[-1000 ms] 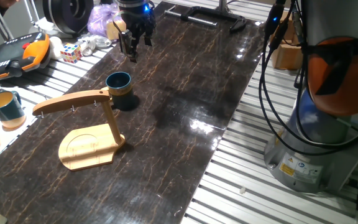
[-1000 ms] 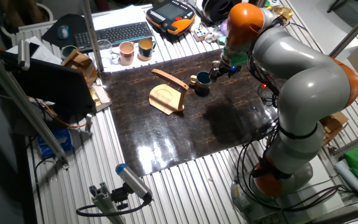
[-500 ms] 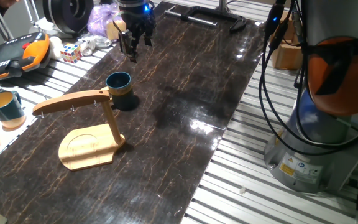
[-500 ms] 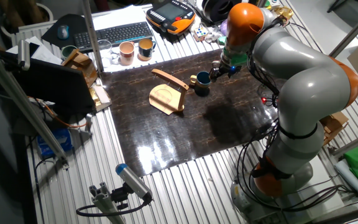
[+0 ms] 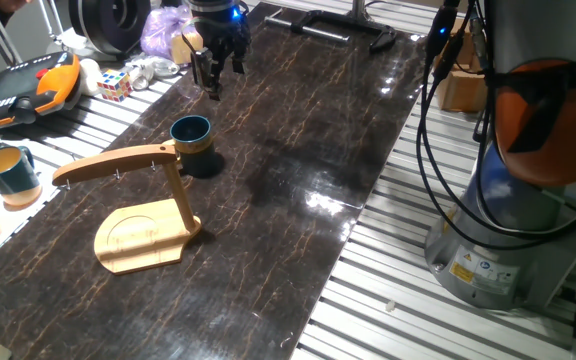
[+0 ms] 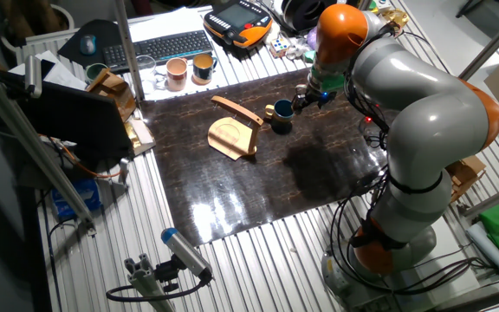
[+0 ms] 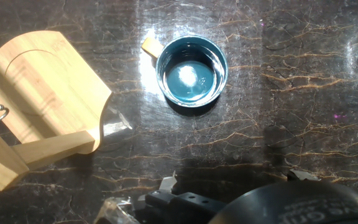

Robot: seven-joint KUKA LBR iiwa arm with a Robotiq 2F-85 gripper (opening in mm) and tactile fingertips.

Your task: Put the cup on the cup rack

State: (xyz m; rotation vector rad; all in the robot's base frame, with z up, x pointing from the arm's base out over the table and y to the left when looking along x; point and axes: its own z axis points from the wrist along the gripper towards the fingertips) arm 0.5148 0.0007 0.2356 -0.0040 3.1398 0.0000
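Evidently nothing is shifting across the last second: the tool (image 5: 213,78) is hanging motionless above the surface (image 5: 298,150), holding nothing, its fingers wide open, while the cup (image 5: 191,137) is standing upright just beside the cup rack (image 5: 138,215), so the grasp is not yet beginning.

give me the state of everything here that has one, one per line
cup: upright on the table, empty, not held, handle toward the rack
cup rack: standing upright on its base, nothing hung on its hooks
end effector: raised above the table, away from the cup, empty; fully open
teal cup with cream inside: upright, off the dark mat
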